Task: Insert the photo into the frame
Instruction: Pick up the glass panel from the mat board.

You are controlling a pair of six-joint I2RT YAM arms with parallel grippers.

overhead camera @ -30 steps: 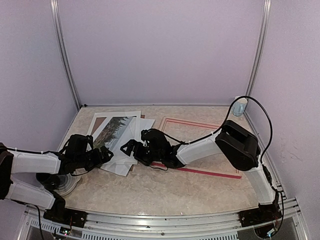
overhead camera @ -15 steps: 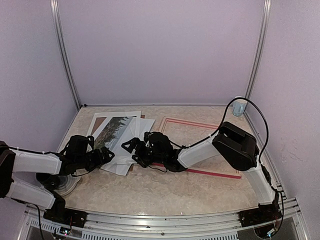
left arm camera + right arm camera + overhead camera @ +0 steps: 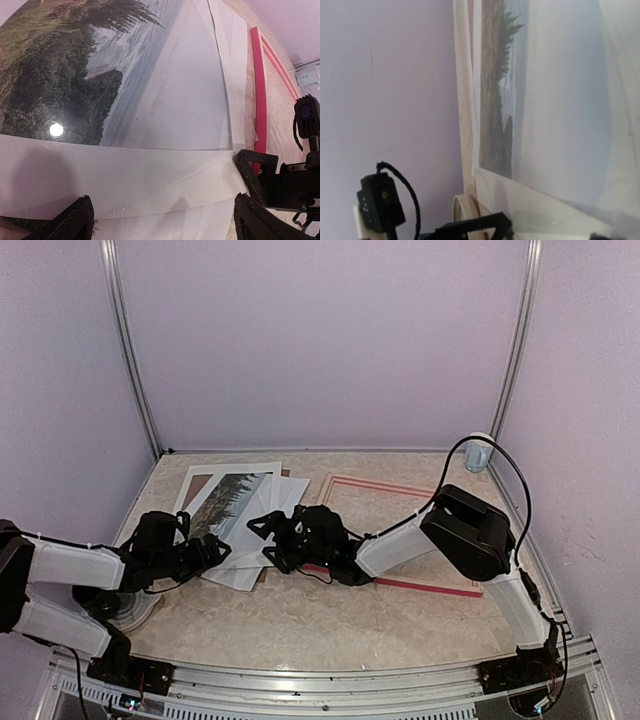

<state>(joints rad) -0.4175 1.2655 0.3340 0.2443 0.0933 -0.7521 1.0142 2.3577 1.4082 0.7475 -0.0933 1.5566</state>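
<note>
The photo [image 3: 233, 498] is seen lying flat on a stack of white sheets [image 3: 242, 570] at the table's [image 3: 330, 625] far left corner. Its long axis is run near-to-far, leaning right toward the back. The frame [image 3: 425, 585] is laid flat on the right half. The fingers of the left gripper [image 3: 215, 552] and right gripper [image 3: 262, 532] are held apart at the sheets' near edge, with nothing clamped.

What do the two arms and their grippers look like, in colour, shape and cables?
The left arm and the right arm have white tubular links joined by bulky black joint housings. The left gripper and the right gripper are black, each with two angular fingers. A thin black cable loops along the right arm. No markings are readable.
</note>
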